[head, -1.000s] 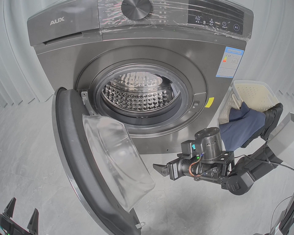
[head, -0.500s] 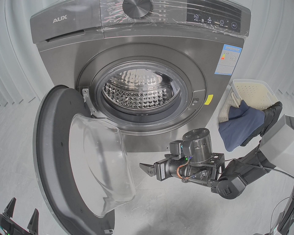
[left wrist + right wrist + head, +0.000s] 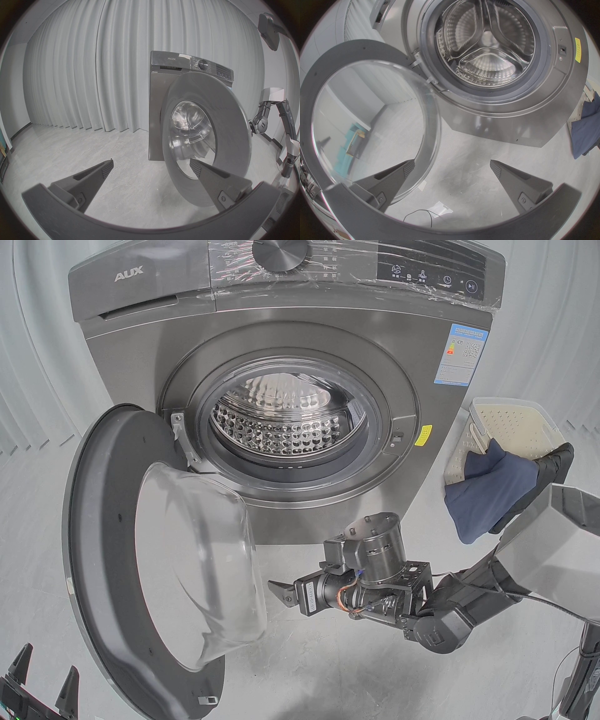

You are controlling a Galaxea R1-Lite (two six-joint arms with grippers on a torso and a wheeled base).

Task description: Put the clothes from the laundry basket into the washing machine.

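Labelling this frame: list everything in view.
Washing machine: 1, grey, centre, drum empty.
Door: 1, grey with clear glass, swung open on the left.
Basket: 1, cream, on the floor right of the machine.
Blue garment: 1, draped over the basket's rim.
Black garment: 1, beside it on the rim.
Curtain: 1, pale grey, behind the machine.
Right gripper: 1, dark grey, open, low before the machine.
Left gripper: 1, dark grey, open, low at far left.

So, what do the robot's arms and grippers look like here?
The left gripper and the right gripper both have dark grey tapered fingers with dotted, textured pads at the tips. The right arm is mostly black, with a silver cylindrical housing, coiled orange wires and a pale grey boxy shell.
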